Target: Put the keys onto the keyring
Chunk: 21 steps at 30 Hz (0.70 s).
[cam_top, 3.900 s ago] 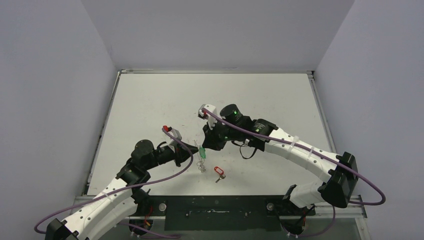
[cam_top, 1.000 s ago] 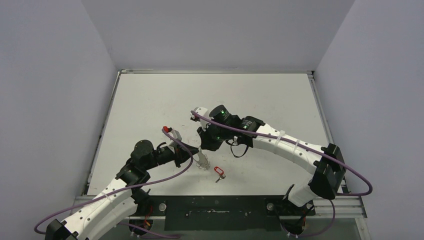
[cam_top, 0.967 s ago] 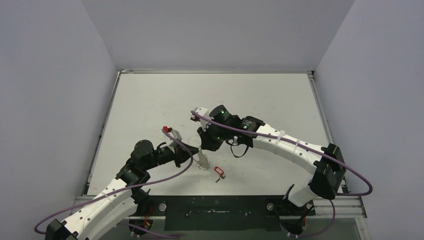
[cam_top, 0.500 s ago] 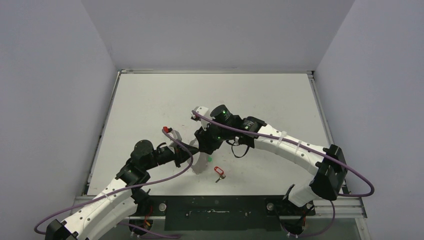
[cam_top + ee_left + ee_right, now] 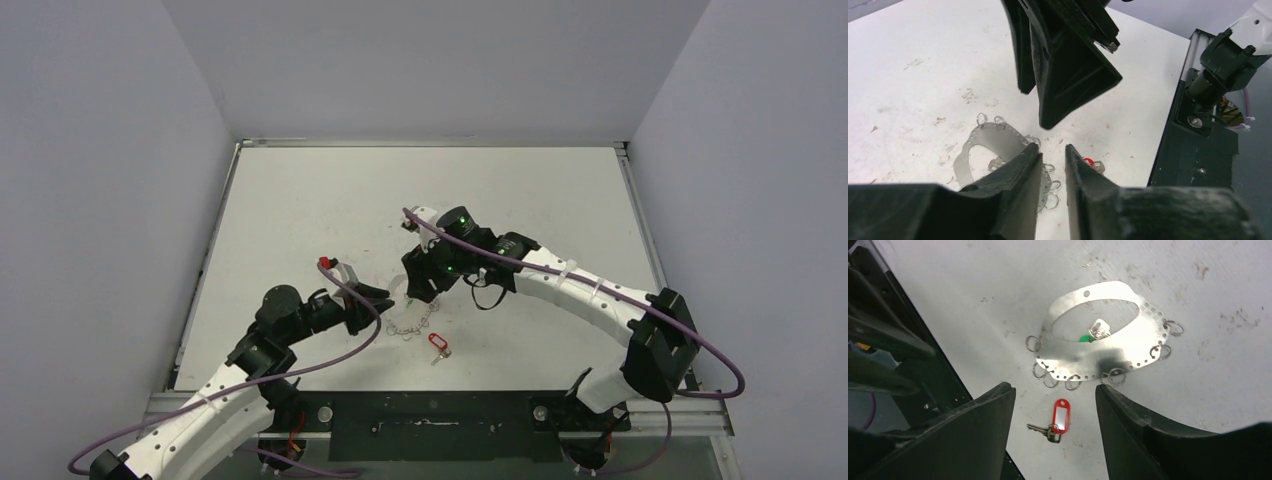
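The keyring (image 5: 1128, 362) is a flat silvery band bent into a loop, punched with holes and hung with small split rings. It lies on the white table and also shows in the top view (image 5: 412, 323). A silver key (image 5: 1099, 329) with a green tag (image 5: 1082, 338) rests inside the loop. The other key, with a red tag (image 5: 1061, 416), lies loose just in front of the keyring (image 5: 437, 345). My right gripper (image 5: 1054, 388) hovers open above both, holding nothing. My left gripper (image 5: 1052, 149) is a little open over the keyring's (image 5: 983, 142) edge, its gap empty.
The white table (image 5: 300, 200) is scuffed near the keyring. A black rail (image 5: 430, 412) runs along its near edge, close in front of the red-tagged key. The two grippers (image 5: 385, 297) (image 5: 413, 292) nearly meet above the keyring. The right gripper's fingers (image 5: 1068, 75) fill the upper left wrist view.
Both grippers have opened. The keyring, held upright a second ago, now lies flat on the table with the green-tagged key inside it. The right gripper has come down a little.
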Each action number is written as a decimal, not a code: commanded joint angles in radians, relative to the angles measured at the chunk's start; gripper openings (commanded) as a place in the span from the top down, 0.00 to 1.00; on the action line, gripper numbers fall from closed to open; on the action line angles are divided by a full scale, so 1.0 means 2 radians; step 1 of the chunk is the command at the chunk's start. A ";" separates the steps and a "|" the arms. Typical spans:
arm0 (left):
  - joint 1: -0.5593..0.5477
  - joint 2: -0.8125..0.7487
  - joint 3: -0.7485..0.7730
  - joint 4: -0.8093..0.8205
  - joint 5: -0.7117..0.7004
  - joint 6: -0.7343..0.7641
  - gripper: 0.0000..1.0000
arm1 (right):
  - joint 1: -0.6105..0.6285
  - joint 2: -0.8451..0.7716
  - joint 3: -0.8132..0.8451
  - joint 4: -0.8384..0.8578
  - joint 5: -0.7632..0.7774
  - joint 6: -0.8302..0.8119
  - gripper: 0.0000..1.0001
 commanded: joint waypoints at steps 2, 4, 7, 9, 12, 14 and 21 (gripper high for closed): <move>-0.002 -0.009 -0.014 -0.001 -0.066 -0.050 0.67 | -0.071 -0.007 -0.051 0.060 -0.036 0.055 0.38; -0.001 0.000 -0.020 -0.002 -0.094 -0.092 0.62 | -0.093 0.008 -0.067 0.077 -0.052 0.068 0.37; -0.001 0.024 -0.023 -0.007 -0.119 -0.136 0.58 | -0.121 0.038 -0.082 0.101 -0.074 0.082 0.37; -0.001 0.045 -0.022 -0.008 -0.130 -0.160 0.55 | -0.137 0.059 -0.090 0.116 -0.088 0.089 0.37; 0.000 0.082 -0.016 -0.002 -0.143 -0.185 0.54 | -0.155 0.089 -0.095 0.137 -0.101 0.095 0.40; -0.001 0.111 -0.008 0.005 -0.144 -0.185 0.53 | -0.160 0.113 -0.089 0.137 -0.103 0.088 0.43; 0.000 0.208 0.032 0.019 -0.146 -0.150 0.53 | -0.161 0.162 -0.055 0.134 -0.099 0.075 0.47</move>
